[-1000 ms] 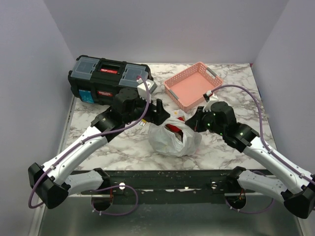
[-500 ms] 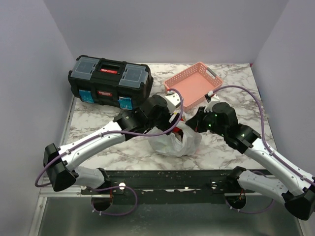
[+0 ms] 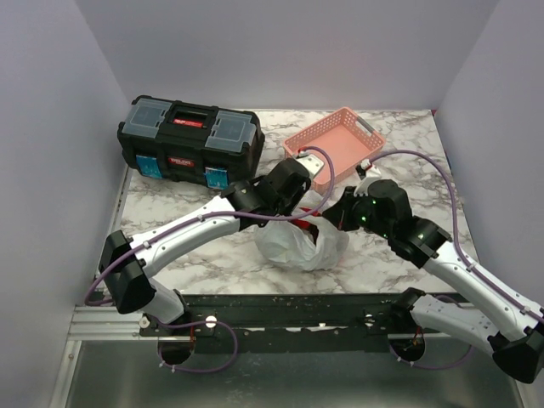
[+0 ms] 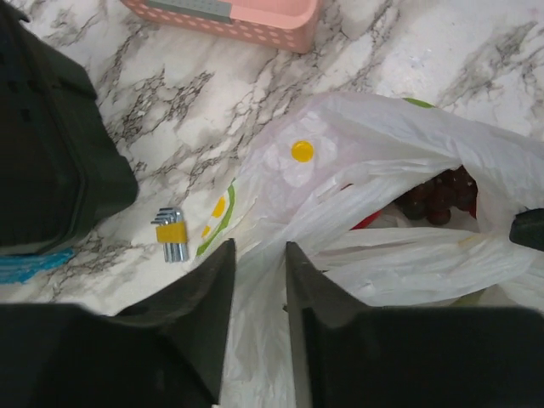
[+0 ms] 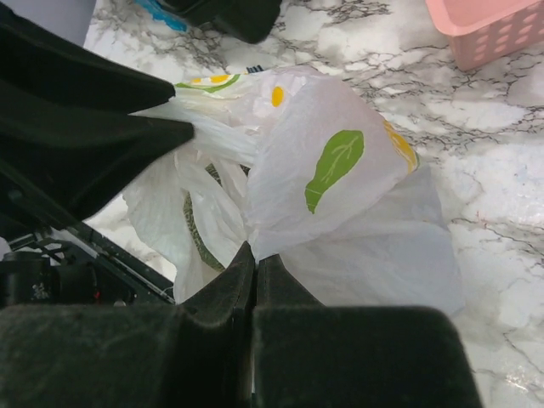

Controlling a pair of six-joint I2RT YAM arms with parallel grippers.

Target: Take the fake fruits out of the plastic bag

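Observation:
The plastic bag (image 3: pixel 297 245) lies crumpled on the marble at centre, its mouth held apart. My left gripper (image 3: pixel 299 209) reaches in from the left. In its wrist view the jaws (image 4: pixel 260 246) stand narrowly apart with a bunched fold of bag film (image 4: pixel 374 170) filling the gap. My right gripper (image 5: pixel 255 253) is shut on the opposite edge of the bag (image 5: pixel 340 195). Inside the mouth I see dark red grapes (image 4: pixel 438 195) and a sliver of red apple (image 4: pixel 371 223). A strip of speckled green melon (image 5: pixel 197 240) shows through the film.
A black toolbox (image 3: pixel 189 140) stands at the back left. A pink slotted basket (image 3: pixel 333 146) sits behind the bag. A small set of hex keys (image 4: pixel 172 235) lies on the marble between the toolbox and the bag.
My left arm came down to the bag's rim, and its jaws narrowed onto the film. The right gripper kept its hold without moving.

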